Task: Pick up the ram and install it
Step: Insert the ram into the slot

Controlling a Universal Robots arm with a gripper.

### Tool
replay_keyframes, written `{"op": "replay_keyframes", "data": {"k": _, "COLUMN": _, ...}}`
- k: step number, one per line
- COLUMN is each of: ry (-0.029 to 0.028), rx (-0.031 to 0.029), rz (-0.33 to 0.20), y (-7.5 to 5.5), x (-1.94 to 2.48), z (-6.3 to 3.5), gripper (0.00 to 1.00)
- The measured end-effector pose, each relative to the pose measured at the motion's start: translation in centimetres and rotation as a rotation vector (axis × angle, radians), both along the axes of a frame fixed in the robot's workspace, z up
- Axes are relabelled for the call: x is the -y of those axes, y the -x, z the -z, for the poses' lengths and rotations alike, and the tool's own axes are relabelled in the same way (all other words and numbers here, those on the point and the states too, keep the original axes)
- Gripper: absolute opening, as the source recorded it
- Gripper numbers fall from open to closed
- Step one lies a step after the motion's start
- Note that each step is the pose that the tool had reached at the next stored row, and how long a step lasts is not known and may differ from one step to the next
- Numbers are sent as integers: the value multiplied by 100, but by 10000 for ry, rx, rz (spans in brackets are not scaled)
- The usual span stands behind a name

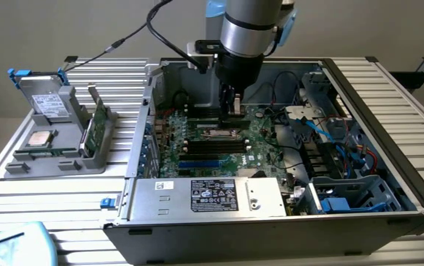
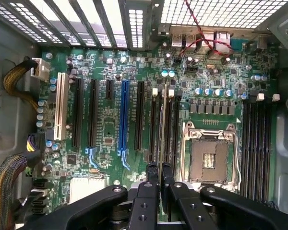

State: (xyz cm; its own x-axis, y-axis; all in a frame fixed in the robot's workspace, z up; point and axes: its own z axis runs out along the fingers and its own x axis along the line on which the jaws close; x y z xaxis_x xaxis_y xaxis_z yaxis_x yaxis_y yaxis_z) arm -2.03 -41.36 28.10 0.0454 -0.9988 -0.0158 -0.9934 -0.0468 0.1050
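Nearly closed, the pincer (image 2: pixel 159 168) grips the ram (image 2: pixel 162 125) edge-on over black slots (image 2: pixel 175 129).

Even soft light, glare through the case vents (image 2: pixel 221 12)

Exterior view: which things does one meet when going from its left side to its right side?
hard drive → green card with a metal bracket, standing in the holder → tool shut on the ram above the motherboard → blue drive cage
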Motion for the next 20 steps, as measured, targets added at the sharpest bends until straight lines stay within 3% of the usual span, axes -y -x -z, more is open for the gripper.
{"op": "replay_keyframes", "data": {"k": 9, "ry": 2, "rx": 0, "rz": -183, "y": 0, "x": 0, "z": 164, "gripper": 14}}
{"op": "replay_keyframes", "data": {"k": 14, "ry": 4, "rx": -20, "rz": -182, "y": 0, "x": 0, "z": 182, "gripper": 14}}
{"op": "replay_keyframes", "data": {"k": 20, "ry": 5, "rx": -21, "rz": -181, "y": 0, "x": -5, "z": 288, "gripper": 14}}
